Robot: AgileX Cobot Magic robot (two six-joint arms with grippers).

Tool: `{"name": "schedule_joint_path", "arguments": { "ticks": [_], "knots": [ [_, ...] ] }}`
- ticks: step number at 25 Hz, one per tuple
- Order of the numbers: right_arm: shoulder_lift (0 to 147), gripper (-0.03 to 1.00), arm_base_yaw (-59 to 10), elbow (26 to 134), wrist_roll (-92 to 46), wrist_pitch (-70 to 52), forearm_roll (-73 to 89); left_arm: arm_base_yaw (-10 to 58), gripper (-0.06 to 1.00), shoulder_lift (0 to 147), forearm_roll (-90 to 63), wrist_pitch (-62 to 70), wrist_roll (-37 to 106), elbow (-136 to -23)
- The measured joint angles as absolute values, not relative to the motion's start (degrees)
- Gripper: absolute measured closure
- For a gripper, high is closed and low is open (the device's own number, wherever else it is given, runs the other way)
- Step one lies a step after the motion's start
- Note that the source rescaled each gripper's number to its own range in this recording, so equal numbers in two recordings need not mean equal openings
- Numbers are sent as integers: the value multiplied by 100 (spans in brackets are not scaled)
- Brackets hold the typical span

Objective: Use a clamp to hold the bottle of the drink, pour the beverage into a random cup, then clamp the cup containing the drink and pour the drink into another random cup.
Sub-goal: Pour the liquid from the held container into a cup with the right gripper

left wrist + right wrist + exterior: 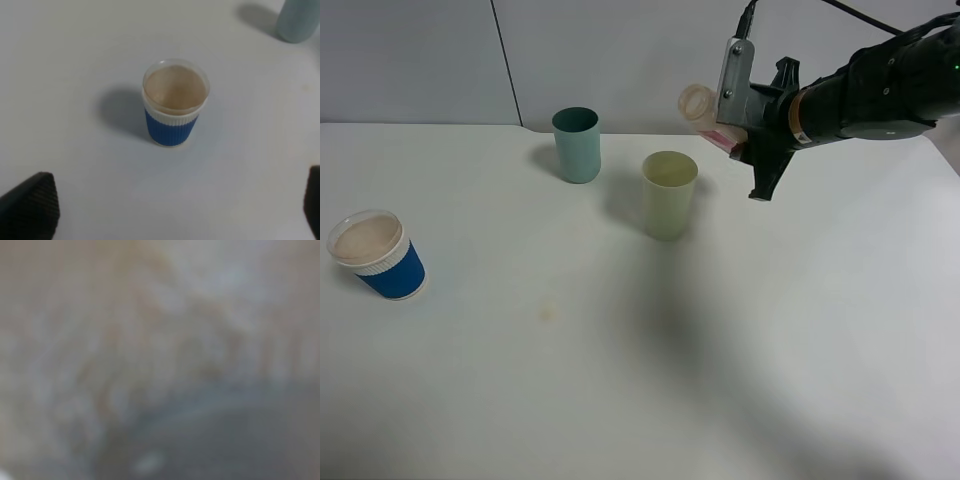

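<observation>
The bottle [700, 103] is in the air in the upper right of the high view, gripped by the right end effector [738, 125], which is clamped around its body. It is tipped almost level, with one pale round end pointing toward the left of the frame; I cannot tell whether that end is the mouth or the base. A pink label shows just where the clamp meets it. The right wrist view is one grey-brown blur and adds nothing.

Just below and left of the bottle in the frame stands the yellow-green cup [669, 195], upright and open, with nothing between it and the bottle. The black arm runs off toward the upper right corner and covers no cup. Left of that cup and further back, near the wall [620, 50], stands the teal cup [577, 145], also upright and apart from its neighbour.

Well apart from both, at the left edge of the frame, is the blue cup [378, 255], with a ribbed sleeve and a clear rim. Its inside looks pale brown. The left end effector [172, 212] is off to the side of it, wide open, with one dark finger [30, 205] in each lower corner of the left wrist view and the cup free between and beyond them.

The white surface [770, 350] carries a faint yellowish stain [548, 312] near the centre and the arm's soft shadow.
</observation>
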State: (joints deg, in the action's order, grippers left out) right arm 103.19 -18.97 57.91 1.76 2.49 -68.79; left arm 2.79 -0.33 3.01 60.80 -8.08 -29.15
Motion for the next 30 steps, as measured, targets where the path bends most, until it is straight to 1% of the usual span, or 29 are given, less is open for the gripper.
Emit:
{"name": "schedule_joint_path", "arguments": {
  "ticks": [5,11,15,30],
  "knots": [
    [10319,97,-1901,5791,186,163,-7089,279,-3,-33,301,6080,-808,-2915],
    [10319,97,-1959,5791,186,-213,-7446,279,-3,-33,301,6080,-808,-2915],
    [10319,97,-2053,5791,181,-201,-7472,279,-3,-33,301,6080,-808,-2915],
    [10319,97,-2053,5791,164,-231,-7711,279,-3,-33,301,6080,-808,-2915]
  ]
}}
